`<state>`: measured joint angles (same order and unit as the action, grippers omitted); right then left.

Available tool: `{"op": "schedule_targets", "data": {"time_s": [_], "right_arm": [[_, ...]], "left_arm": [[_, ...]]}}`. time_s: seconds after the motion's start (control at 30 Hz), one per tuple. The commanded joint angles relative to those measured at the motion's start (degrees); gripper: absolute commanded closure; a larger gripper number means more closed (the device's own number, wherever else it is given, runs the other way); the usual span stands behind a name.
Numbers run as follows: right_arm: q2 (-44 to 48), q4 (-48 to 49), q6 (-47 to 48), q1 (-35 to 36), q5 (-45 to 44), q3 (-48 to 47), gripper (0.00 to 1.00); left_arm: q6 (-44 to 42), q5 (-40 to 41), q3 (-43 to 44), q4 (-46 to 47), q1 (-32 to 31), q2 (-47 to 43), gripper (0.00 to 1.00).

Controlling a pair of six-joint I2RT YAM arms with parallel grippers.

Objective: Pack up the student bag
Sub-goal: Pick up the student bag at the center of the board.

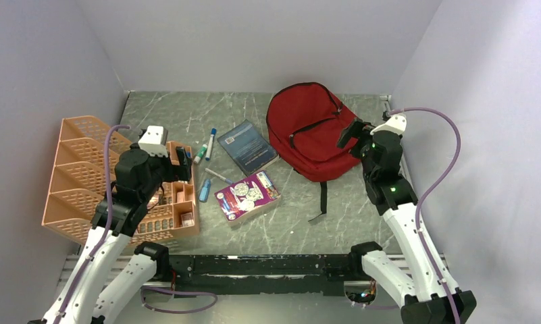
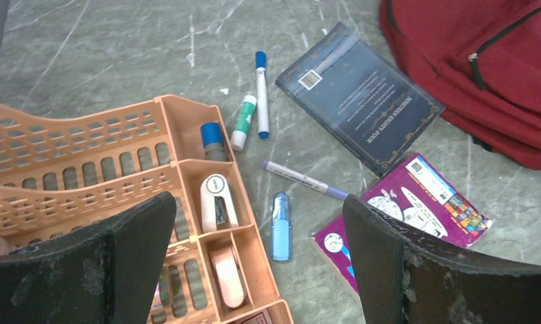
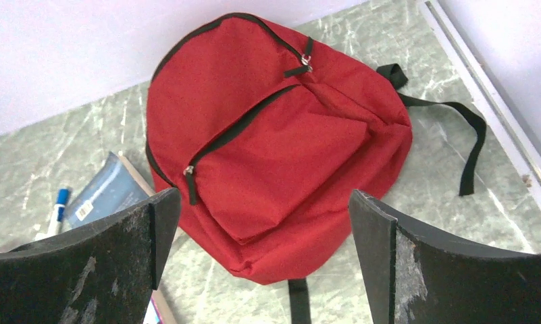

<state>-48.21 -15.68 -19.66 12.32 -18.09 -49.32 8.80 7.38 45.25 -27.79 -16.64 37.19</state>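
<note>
Item: dark blue book (image 2: pixel 359 101), back cover heading, seen inverted, appears to read "NINETEEN EIGHTY-FOUR"; white barcode label (image 2: pixel 309 79), digits illegible. Item: purple box (image 2: pixel 416 202), QR code (image 2: pixel 416 165), print illegible.

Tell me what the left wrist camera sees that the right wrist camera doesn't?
Only the left wrist view shows the orange organiser, the white stapler in one of its compartments, and a light blue marker beside it. Only the right wrist view shows the red backpack with its whole front and its black strap. Both catch part of the backpack, the dark blue book and a blue-capped marker.
</note>
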Motion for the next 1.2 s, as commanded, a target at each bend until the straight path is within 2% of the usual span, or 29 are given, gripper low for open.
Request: {"op": "schedule_targets", "data": {"time_s": [0.0, 0.27, 0.5, 0.63, 0.77, 0.9, 1.03, 1.17], "right_arm": [[-0.16, 1.40, -2.87, -0.88, 2.22, -2.22, 0.00], [0.31, 1.88, -5.06, -1.12, -1.76, -1.09, 0.00], [-5.27, -1.99, -13.35, -1.23, -5.12, -4.00, 0.00], [-9.70, -2.62, -17.91, -1.42, -4.72, -4.74, 0.00], [-16.95, -7.22, -20.77, -1.50, -5.52, -11.39, 0.00], [-23.42, -14.19, -26.94, -1.46, -7.39, -17.30, 0.00], [-29.35, -11.95, -27.23, -1.48, -0.65, -21.72, 0.00], [-39.92, -14.99, -27.85, -1.16, 4.87, -31.07, 0.00]], "left_arm": [[-0.24, -4.11, -0.25, 4.08, 0.75, -0.14, 0.02], [0.97, -4.81, 0.98, 4.65, -0.35, 1.62, 0.02], [3.83, 6.36, 1.37, 1.32, -4.71, 4.83, 0.02], [4.92, 7.55, 2.32, 0.27, -5.73, 6.10, 0.02], [6.57, 7.82, 1.60, 0.79, -6.18, 4.64, 0.02], [11.36, 13.32, 1.44, -1.46, -6.38, 3.53, 0.02], [10.98, 13.05, 1.68, -1.71, -6.70, 4.45, 0.02], [10.82, 11.98, 2.18, -2.35, -6.82, 6.38, 0.02]]}}
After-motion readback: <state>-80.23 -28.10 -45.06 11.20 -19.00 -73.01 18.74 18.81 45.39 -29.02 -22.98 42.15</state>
